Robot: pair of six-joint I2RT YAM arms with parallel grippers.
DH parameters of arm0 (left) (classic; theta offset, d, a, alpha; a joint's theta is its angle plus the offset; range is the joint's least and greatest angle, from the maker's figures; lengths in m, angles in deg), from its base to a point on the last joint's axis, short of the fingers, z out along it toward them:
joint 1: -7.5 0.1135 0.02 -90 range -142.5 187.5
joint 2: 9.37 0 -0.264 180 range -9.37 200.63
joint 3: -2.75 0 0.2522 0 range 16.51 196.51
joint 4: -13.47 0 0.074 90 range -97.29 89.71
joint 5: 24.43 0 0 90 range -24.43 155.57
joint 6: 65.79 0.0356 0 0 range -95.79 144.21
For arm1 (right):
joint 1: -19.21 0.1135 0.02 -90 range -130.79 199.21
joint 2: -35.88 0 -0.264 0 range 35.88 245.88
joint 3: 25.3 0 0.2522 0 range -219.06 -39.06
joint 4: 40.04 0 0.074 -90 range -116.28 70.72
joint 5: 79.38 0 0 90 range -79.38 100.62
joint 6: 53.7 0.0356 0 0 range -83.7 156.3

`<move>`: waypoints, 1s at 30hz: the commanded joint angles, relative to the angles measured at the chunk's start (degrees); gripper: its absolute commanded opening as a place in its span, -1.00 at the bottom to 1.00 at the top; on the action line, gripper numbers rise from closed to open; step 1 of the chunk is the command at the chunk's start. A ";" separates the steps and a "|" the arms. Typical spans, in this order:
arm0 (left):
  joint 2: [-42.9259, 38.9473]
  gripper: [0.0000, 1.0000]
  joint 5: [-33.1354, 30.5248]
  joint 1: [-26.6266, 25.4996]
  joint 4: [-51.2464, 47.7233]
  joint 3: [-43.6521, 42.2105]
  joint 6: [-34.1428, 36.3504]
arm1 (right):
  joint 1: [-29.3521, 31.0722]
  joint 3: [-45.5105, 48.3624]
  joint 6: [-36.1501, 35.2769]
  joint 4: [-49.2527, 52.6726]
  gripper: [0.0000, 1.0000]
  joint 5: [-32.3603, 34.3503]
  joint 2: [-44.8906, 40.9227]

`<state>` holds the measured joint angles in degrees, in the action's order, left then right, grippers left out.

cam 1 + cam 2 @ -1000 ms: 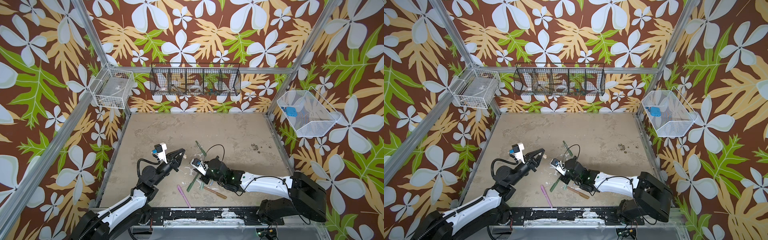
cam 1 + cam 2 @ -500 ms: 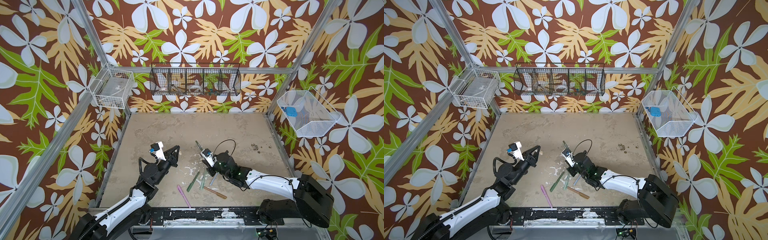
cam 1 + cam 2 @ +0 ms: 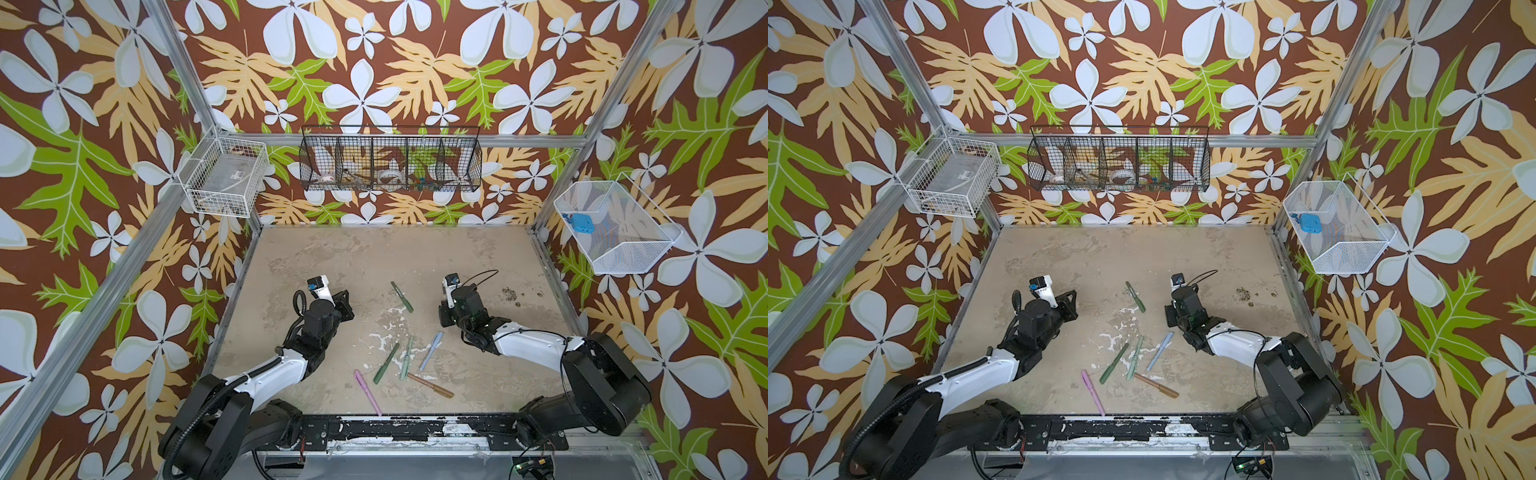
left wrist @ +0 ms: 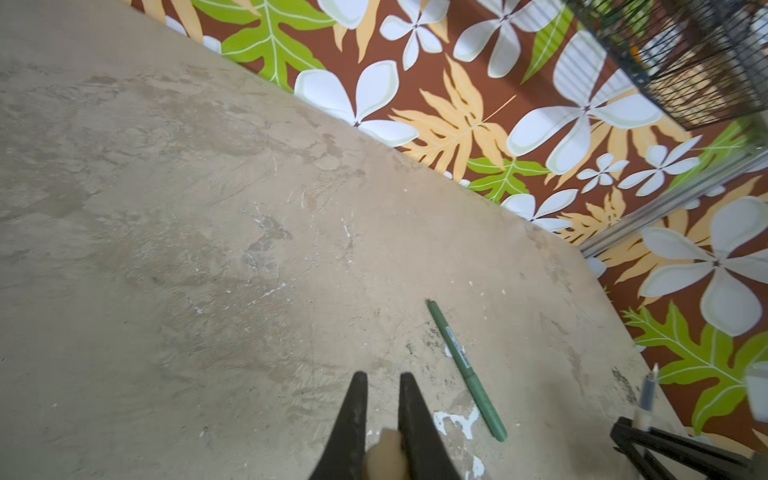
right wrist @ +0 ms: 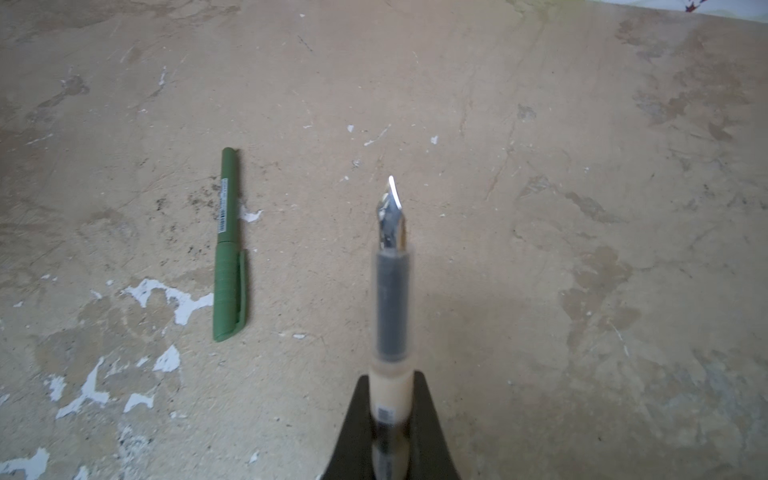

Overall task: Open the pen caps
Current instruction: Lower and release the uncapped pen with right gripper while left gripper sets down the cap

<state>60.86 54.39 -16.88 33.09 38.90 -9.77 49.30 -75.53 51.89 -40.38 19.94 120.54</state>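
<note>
My left gripper [image 4: 383, 376] is shut on a beige pen cap [image 4: 384, 455], wedged deep between its fingers. My right gripper [image 5: 390, 378] is shut on the matching beige pen body [image 5: 391, 399], whose grey grip and bare metal nib [image 5: 390, 208] point out over the table. In both top views the left gripper [image 3: 345, 305] and the right gripper [image 3: 444, 316] hover apart on either side of a green pen [image 3: 402, 296]. That pen's cap [image 5: 228, 291] is still on.
Several capped pens lie near the front edge: dark green [image 3: 386, 363], light green [image 3: 407, 362], light blue [image 3: 431, 350], brown [image 3: 430, 385] and pink [image 3: 367, 392]. Wire baskets hang on the back wall [image 3: 390, 166], left wall [image 3: 224, 178] and right wall [image 3: 615, 226].
The grippers were close together at the table's middle; they have drawn apart, the left one leftward with the cap, the right one rightward with the pen body.
</note>
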 commanded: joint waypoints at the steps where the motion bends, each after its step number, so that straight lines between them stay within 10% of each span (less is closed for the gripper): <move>1: 3.34 -1.00 5.20 1.46 0.64 1.02 0.93 | -1.87 -0.55 2.04 0.02 -1.00 -2.16 1.03; 30: 24.26 -0.87 10.36 2.41 -6.58 12.83 2.77 | -6.84 -5.97 2.69 2.94 -0.80 -4.46 11.56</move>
<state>84.32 64.16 -14.67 27.96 51.01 -7.21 42.48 -81.12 54.89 -38.61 13.97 131.71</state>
